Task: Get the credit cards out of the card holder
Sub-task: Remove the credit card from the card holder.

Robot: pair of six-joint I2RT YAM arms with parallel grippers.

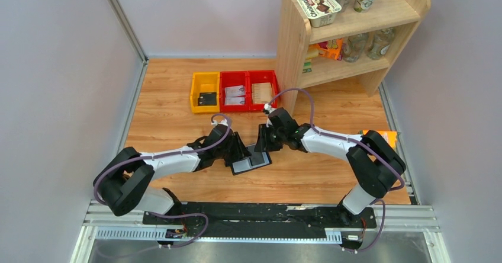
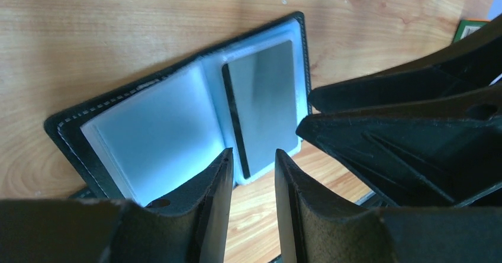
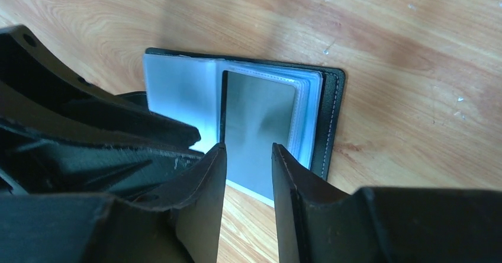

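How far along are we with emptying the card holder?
Done: the card holder lies open on the table. In hand: left gripper and right gripper hover open over it, gripping nothing. Remaining: a dark card sits in its sleeve, not yet pulled; stacked sleeves may hide more.

We're in a robot lab cell; we see grey partition walls around a wooden tabletop; metal mounting rail up front; small stocked shelf.

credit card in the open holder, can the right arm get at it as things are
Probably yes: the right gripper hangs open just at the credit card, which lies uppermost in the open card holder. The left gripper crowds in alongside but does not cover it.
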